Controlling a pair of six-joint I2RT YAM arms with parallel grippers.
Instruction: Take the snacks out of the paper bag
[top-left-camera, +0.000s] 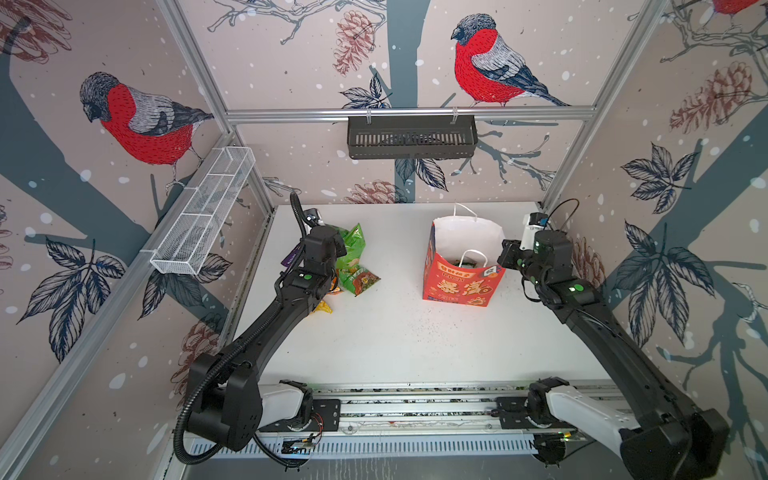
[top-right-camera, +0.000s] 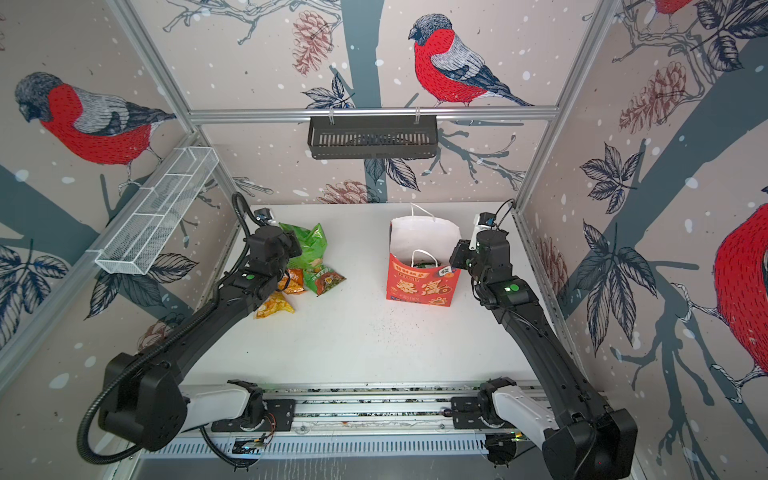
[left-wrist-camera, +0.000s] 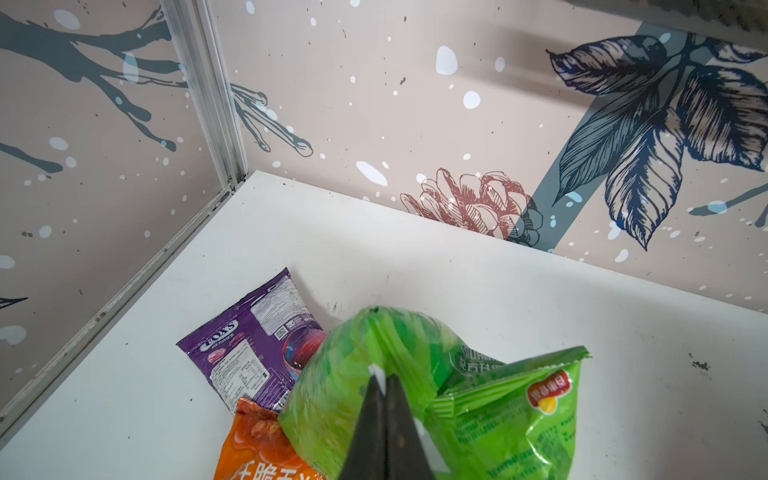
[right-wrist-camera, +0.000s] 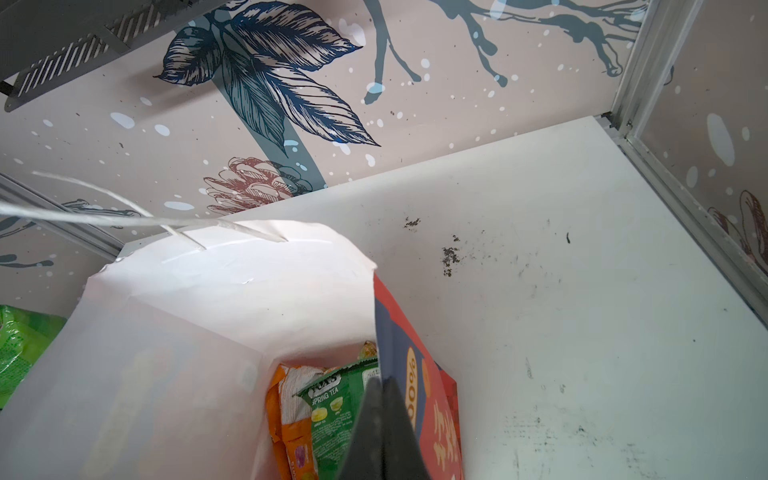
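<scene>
The red paper bag (top-left-camera: 457, 282) (top-right-camera: 419, 286) stands upright at the back right of the table. My right gripper (right-wrist-camera: 382, 380) (top-left-camera: 500, 259) is shut on the bag's right wall at the rim (right-wrist-camera: 399, 345). Inside lie a green packet (right-wrist-camera: 332, 411) and an orange one (right-wrist-camera: 286, 415). At the back left, my left gripper (left-wrist-camera: 384, 376) (top-right-camera: 297, 247) is shut on a bright green packet (left-wrist-camera: 332, 399) above a heap of snacks: purple (left-wrist-camera: 253, 349), orange (left-wrist-camera: 262, 444), green-red (top-left-camera: 361, 282) and yellow (top-right-camera: 274, 307).
A white wire basket (top-left-camera: 203, 212) hangs on the left wall and a black slotted tray (top-left-camera: 411, 137) on the back rail. The arms' base rail (top-left-camera: 415, 409) runs along the front edge. Dark specks (right-wrist-camera: 451, 255) mark the white table right of the bag.
</scene>
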